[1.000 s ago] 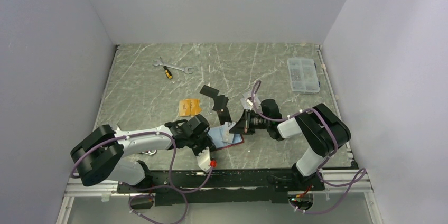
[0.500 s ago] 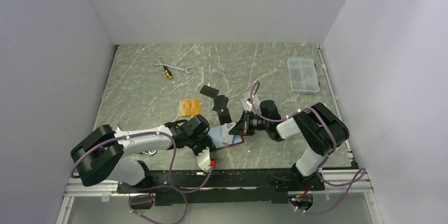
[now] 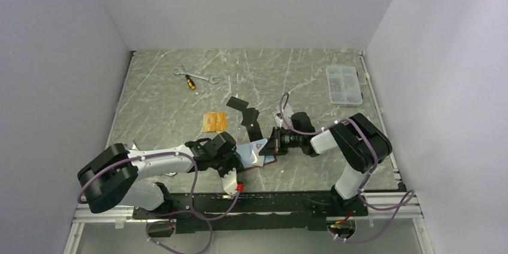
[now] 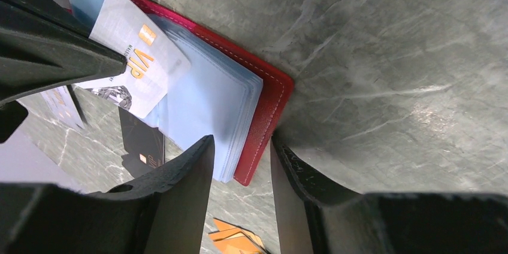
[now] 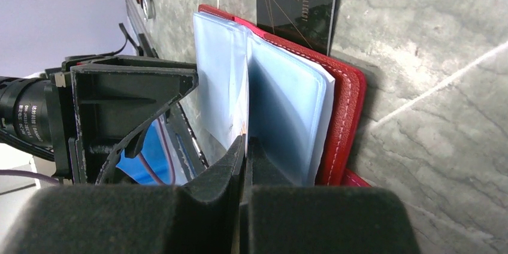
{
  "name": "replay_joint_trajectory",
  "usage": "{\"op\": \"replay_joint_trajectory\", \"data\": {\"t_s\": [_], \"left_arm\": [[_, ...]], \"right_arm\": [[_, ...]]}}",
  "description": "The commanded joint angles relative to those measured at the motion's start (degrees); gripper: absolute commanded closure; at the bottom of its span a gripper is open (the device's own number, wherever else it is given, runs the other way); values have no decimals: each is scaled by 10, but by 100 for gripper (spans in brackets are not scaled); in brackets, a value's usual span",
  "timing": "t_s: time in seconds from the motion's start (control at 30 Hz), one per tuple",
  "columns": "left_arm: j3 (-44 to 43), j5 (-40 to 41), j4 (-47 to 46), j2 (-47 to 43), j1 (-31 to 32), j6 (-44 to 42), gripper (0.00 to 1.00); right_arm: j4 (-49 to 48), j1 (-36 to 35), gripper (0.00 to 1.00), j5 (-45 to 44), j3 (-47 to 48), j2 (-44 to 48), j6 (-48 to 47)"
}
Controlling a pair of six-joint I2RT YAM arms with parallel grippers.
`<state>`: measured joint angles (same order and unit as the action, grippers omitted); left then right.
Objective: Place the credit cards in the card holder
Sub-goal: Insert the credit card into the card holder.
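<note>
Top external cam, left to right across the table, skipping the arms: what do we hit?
screwdriver → orange cards → card holder → clear compartment box

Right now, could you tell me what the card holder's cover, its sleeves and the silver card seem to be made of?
The card holder's cover looks like dark-red leather or imitation leather: matte, with pale stitching along the edge. Its sleeves seem clear soft plastic, bluish and translucent. The silver card appears to be stiff plastic with a printed satin face.
</note>
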<state>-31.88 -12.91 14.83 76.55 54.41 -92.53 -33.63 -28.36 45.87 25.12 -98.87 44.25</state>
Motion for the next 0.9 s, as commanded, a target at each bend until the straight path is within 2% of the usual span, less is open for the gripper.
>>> {"op": "replay_joint_trajectory", "data": {"t_s": [0.0, 0.5, 0.87], "left_arm": [[38, 18, 69, 14, 0, -9, 54], [64, 28, 53, -8, 0, -22, 58], [51, 41, 46, -14, -3, -3, 63]], "right_arm": [[105, -6, 100, -13, 28, 10, -70], [238, -6, 100, 6, 101, -21, -151], [242, -8, 100, 24, 100, -19, -160]]}}
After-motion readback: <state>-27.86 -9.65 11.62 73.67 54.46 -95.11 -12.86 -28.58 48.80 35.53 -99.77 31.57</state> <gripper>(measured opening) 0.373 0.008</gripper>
